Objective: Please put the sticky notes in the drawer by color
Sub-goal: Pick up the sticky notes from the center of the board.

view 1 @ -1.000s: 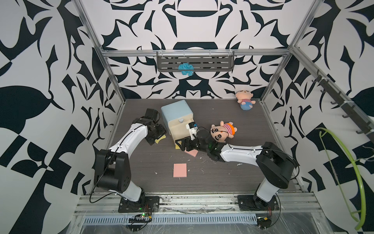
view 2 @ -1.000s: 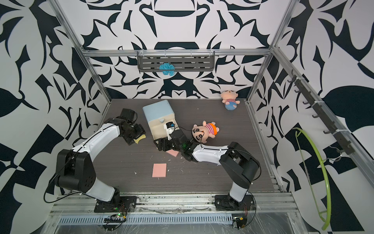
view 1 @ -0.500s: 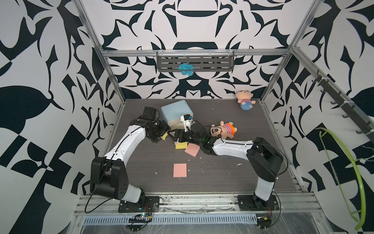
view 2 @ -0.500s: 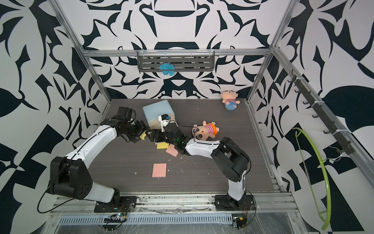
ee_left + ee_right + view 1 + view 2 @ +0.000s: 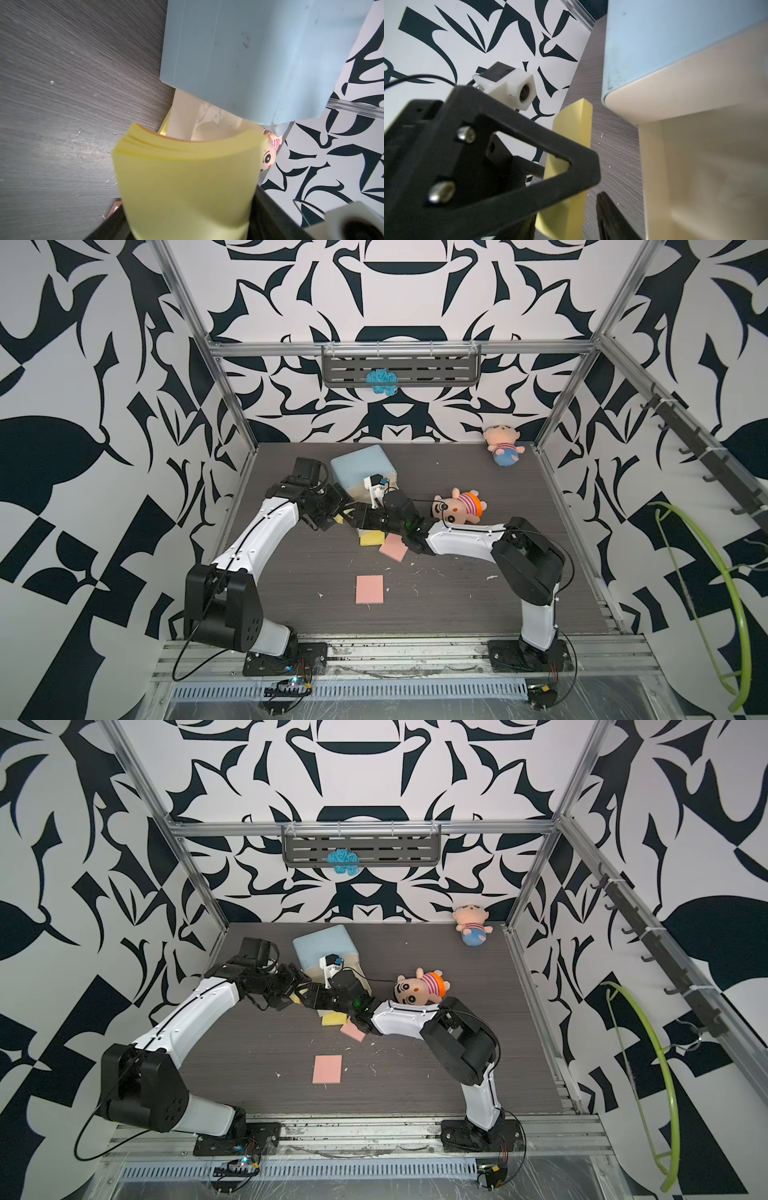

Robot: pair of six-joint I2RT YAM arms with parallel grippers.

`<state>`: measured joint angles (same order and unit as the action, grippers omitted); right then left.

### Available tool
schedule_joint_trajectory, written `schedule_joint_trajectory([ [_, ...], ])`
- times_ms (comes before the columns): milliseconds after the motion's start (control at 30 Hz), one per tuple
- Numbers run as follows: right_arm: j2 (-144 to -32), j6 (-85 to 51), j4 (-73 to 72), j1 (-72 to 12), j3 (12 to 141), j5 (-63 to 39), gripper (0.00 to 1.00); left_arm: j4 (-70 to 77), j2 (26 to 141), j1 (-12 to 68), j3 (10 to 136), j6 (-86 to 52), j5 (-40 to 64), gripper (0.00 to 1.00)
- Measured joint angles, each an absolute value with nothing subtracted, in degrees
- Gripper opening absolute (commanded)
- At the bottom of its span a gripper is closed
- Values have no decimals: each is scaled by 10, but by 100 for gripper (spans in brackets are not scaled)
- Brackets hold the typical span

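I count four sticky pads from my seat: two pink and two yellow. Nearest me, the near pink pad [image 5: 369, 589] lies flat and alone on the dark table [image 5: 457, 614]. Farther in, the second pink pad [image 5: 394, 551] lies askew, partly under the right arm's wrist and just beside the loose yellow pad [image 5: 371, 538], which is flat on the table in front of the chest. Above those two the arms meet. The left gripper [image 5: 335, 515] is clamped on the held yellow pad [image 5: 187, 187], which bows into a curve between its fingers, close to the chest's open front. The right gripper [image 5: 360, 517] sits just beside it; I see its two dark fingertips [image 5: 608, 216] in the right wrist view, and its jaws stand apart. Behind them stands the one light-blue drawer chest [image 5: 360, 466] with one cream drawer [image 5: 187, 112] pulled out; I cannot tell which tier. There are two plush dolls: the striped doll [image 5: 459, 509] lies by the right arm and the corner doll [image 5: 503, 446] is at the far right. One blue ruffled thing [image 5: 382, 382] hangs at the grey shelf [image 5: 440, 369] on the back wall.
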<state>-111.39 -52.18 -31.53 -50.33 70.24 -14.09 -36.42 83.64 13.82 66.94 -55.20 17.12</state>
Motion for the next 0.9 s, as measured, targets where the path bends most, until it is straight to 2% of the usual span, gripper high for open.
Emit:
schedule_joint_trajectory([
  [200, -1117, -546, -322, -503, 705, -152, 21, -362, 836, 140, 669, -553, 164, 77],
  [367, -1117, -565, -324, -503, 705, -155, 9, -359, 836, 140, 670, -553, 162, 79],
  [467, -1117, -566, -324, -503, 705, -154, 6, -359, 836, 142, 670, -553, 156, 84],
  [533, -1117, -565, -321, -503, 705, -153, 5, -359, 836, 143, 670, -551, 147, 100],
  [700, -1111, -555, -317, -497, 685, -149, 2, -360, 827, 143, 670, -531, 113, 99],
  [900, -1059, -539, -288, -481, 622, -126, 1, -312, 737, 143, 654, -459, 74, 99],
])
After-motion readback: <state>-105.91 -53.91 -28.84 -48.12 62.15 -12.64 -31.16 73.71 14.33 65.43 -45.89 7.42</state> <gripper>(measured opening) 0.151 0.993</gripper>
